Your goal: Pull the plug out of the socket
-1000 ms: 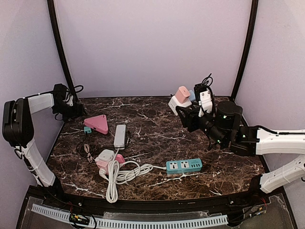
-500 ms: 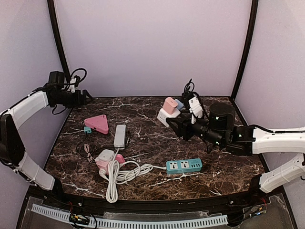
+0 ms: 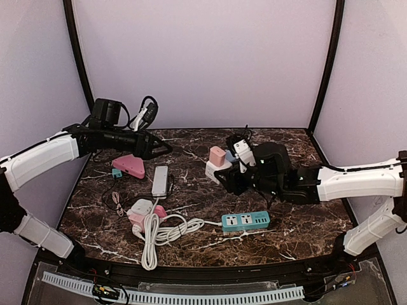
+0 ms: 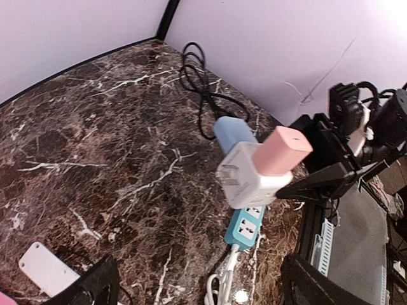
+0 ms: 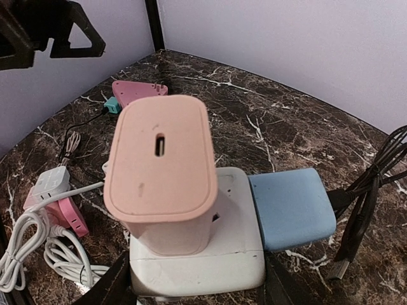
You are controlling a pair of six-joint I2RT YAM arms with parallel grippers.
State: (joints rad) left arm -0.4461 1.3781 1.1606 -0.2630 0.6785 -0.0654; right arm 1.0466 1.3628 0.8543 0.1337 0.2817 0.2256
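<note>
My right gripper [image 3: 224, 179] is shut on a white socket cube [image 3: 212, 171] and holds it well above the table. A pink plug [image 3: 217, 156] sits in the cube's top face and a blue plug [image 3: 230, 156] in its side. The right wrist view shows the pink plug [image 5: 162, 165], the white cube [image 5: 210, 254] and the blue plug [image 5: 291, 206] close up. My left gripper [image 3: 162, 147] is open and empty, to the left of the cube and apart from it. In the left wrist view the cube [image 4: 251, 178] and pink plug [image 4: 285, 149] lie ahead of the gripper [image 4: 203, 293].
A teal power strip [image 3: 245, 220] with a coiled white cable [image 3: 159, 232] lies at the front. A pink-and-white socket [image 3: 143, 210], a white strip [image 3: 160, 180] and a pink triangular socket [image 3: 129, 165] lie at the left. A black cable [image 4: 200, 82] hangs from the blue plug.
My left arm has swung from the far left wall toward the centre. My right gripper has carried the socket cube left and forward, away from the back right.
</note>
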